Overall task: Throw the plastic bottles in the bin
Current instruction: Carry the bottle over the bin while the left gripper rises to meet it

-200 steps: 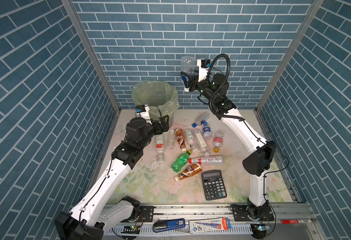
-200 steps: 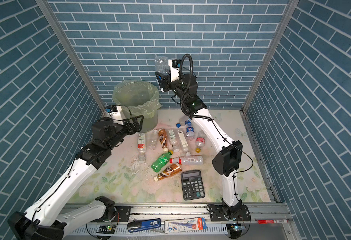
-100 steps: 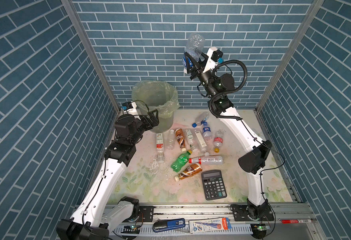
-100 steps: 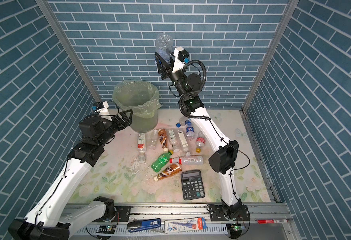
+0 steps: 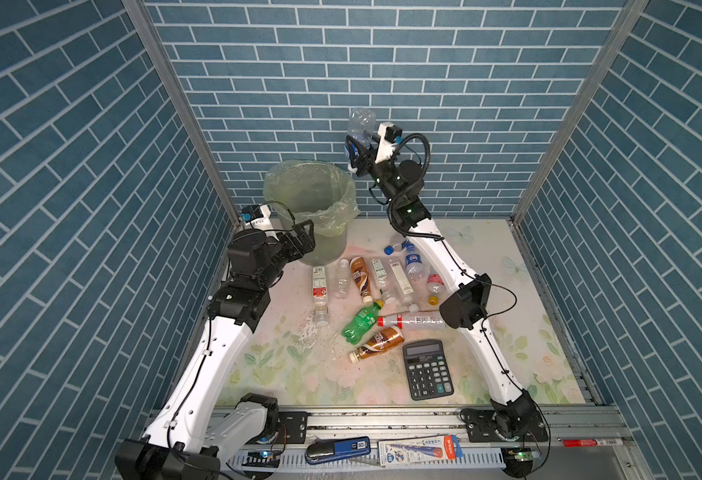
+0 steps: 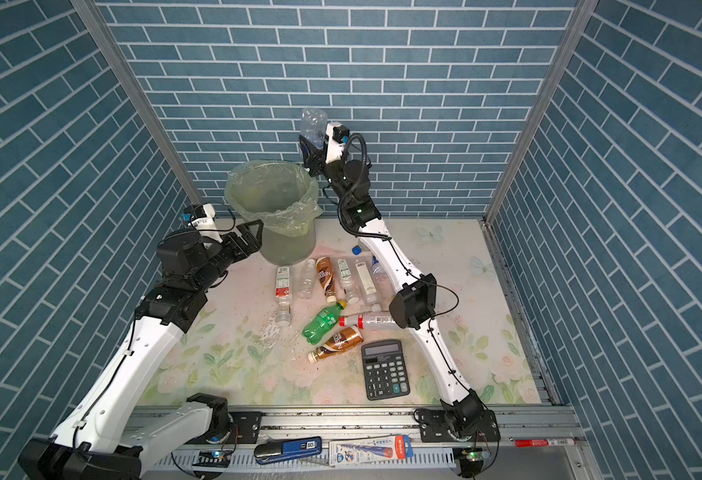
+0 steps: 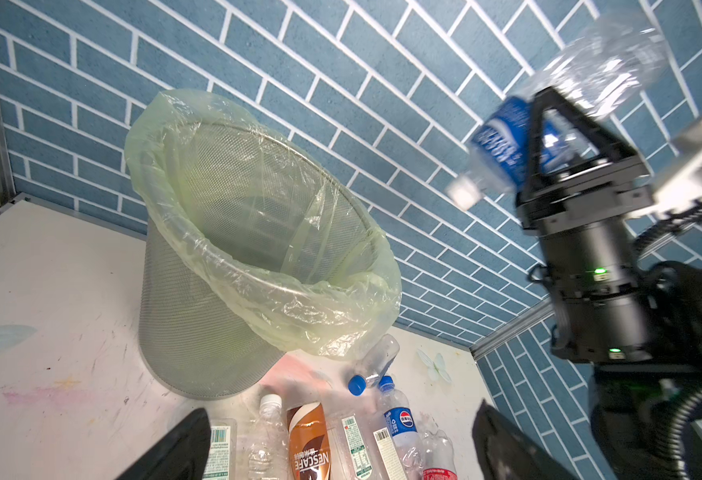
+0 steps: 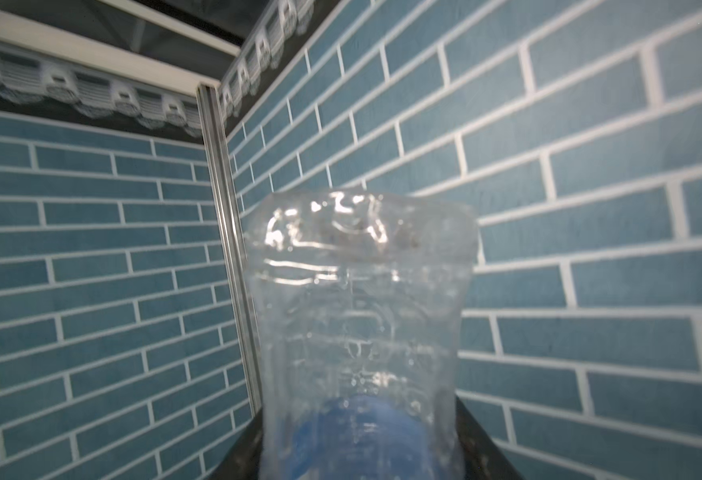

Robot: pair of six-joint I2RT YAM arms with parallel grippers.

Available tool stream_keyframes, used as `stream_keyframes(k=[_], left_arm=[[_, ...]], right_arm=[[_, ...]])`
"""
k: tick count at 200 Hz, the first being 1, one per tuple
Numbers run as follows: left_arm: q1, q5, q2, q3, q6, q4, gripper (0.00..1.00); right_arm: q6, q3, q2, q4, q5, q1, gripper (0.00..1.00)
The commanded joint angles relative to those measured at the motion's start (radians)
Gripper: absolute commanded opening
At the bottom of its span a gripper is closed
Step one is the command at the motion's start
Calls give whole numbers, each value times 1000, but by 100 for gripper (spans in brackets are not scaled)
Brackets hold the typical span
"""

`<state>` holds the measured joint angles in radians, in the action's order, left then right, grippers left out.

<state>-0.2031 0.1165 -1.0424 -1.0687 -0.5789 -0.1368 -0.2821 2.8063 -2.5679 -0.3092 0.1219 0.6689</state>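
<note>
My right gripper (image 5: pixel 357 146) (image 6: pixel 311 148) is raised high by the back wall, above and just right of the bin's rim. It is shut on a clear plastic bottle (image 5: pixel 361 124) (image 7: pixel 590 66) (image 8: pixel 361 299) with a blue label, its base pointing up. The bin (image 5: pixel 325 246) (image 6: pixel 287 246) (image 7: pixel 183 316) stands at the back left, lined with a pale green bag. My left gripper (image 5: pixel 304 237) (image 7: pixel 341 449) is open and empty, held high in front of the bin's left side. Several plastic bottles lie on the table, among them a green one (image 5: pixel 361 322) and a brown one (image 5: pixel 379 343).
A black calculator (image 5: pixel 427 369) lies near the table's front, right of the brown bottle. A row of clear and labelled bottles (image 5: pixel 382 276) lies just in front of the bin. Blue brick walls close in the back and both sides.
My right gripper rose with the bottle, then came down and left toward the bin's rim. The left gripper pulled back left from the bottles early on and has since stayed put.
</note>
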Motion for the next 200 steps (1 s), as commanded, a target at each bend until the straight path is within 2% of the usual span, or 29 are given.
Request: stream_keyframes(k=[1, 25, 45, 117, 142, 174, 200], left_arm=[[7, 18, 4, 24, -15, 34, 99], [7, 52, -25, 41, -40, 83, 99], [7, 124, -70, 47, -46, 158, 99], [1, 358, -269, -62, 49, 381, 99], [-9, 383, -282, -126, 69, 372, 99], [-15, 377, -248, -126, 99, 362, 99], [-16, 374, -247, -142, 123, 370, 99]], right_arm=[[21, -2, 73, 8, 44, 31, 36], [21, -48, 122, 17, 50, 31, 35], [-33, -49, 145, 36, 63, 34, 35], [-169, -141, 281, 87, 130, 72, 35], [-173, -155, 301, 110, 121, 77, 35], [-152, -153, 296, 112, 116, 75, 35], [-185, -130, 272, 94, 131, 77, 34]])
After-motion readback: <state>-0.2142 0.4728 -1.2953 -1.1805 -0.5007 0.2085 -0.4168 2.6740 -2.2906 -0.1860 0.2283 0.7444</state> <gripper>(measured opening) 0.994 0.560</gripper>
